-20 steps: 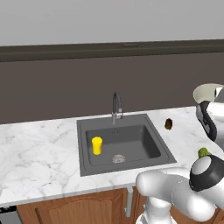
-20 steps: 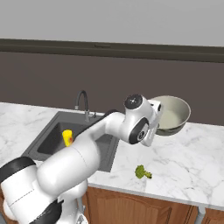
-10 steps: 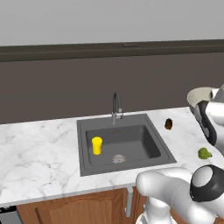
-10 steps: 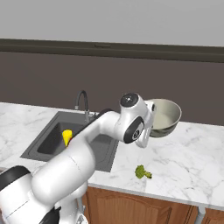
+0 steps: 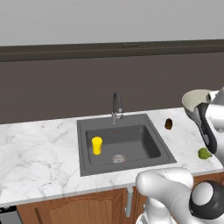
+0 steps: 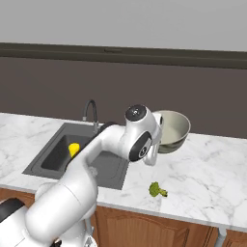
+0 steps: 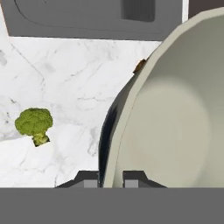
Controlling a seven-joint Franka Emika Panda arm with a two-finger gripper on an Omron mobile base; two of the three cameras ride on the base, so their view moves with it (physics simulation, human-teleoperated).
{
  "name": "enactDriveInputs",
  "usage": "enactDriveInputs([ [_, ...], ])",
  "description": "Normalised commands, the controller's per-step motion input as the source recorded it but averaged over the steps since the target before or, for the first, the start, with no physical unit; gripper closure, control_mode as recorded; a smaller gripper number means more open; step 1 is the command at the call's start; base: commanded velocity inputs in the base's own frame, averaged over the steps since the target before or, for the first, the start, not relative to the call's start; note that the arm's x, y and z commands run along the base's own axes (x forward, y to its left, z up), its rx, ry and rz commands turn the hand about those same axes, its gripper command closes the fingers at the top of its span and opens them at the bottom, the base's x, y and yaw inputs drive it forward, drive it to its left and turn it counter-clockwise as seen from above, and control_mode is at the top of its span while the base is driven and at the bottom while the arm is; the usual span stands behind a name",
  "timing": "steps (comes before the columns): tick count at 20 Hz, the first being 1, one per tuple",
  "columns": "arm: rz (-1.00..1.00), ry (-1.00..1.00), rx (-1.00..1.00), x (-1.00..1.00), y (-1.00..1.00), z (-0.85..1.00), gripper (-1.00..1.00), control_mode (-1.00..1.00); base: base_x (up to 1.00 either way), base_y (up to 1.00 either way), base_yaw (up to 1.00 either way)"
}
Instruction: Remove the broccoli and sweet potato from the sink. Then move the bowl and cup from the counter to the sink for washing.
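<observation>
The gripper (image 7: 110, 177) is pinched nearly closed on the thin rim of the bowl (image 7: 175, 113), one dark finger tip on the grey-green outer wall and the other on the pale cream inside, in the hand view. The bowl (image 6: 171, 130) is wide, round and smooth, and hangs tilted above the counter (image 6: 212, 178), clear of the marble, to the right of the sink (image 6: 58, 154). The white arm bends up from the base, its dark-jointed wrist doubled over beside the bowl so that the hand looks down at the worktop.

The counter (image 5: 39, 148) is white marble with grey veins, set over brown wooden cabinet doors. The sink (image 5: 131, 164) is a square, dark grey recessed basin with a round metal drain (image 5: 118, 159) and a curved chrome faucet (image 5: 116, 107) at its back edge. The cup (image 5: 96, 145), a small bright yellow cylinder, stands upright inside the basin, left of the drain.

The broccoli (image 6: 156, 189), a lumpy yellow-green floret, lies on the marble near the counter's front edge, right of the sink. The sweet potato (image 5: 168, 124), a dark brown oval lump, rests on the counter just beside the sink's right rear corner.
</observation>
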Motion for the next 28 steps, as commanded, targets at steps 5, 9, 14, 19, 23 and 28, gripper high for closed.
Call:
enactDriveInputs([
  [5, 0.05, 0.01, 0.0, -0.14, 0.27, 0.0, 1.0, -1.0, 0.0, 0.0, 0.0],
  [9, 0.05, 0.01, 0.0, -0.15, 0.28, 0.0, 1.0, -1.0, 0.0, 0.0, 0.0],
  [14, 0.05, 0.02, 0.0, -0.13, 0.27, 0.0, 1.0, -1.0, 0.0, 0.0, 0.0],
  [19, 0.04, 0.05, 0.0, -0.1, 0.3, 0.0, 1.0, -1.0, 0.0, 0.0, 0.0],
  [23, 0.05, 0.06, 0.0, -0.08, 0.29, 0.0, 1.0, -1.0, 0.0, 0.0, 0.0],
  [28, 0.06, 0.08, 0.0, -0.05, 0.27, 0.0, 1.0, -1.0, 0.0, 0.0, 0.0],
])
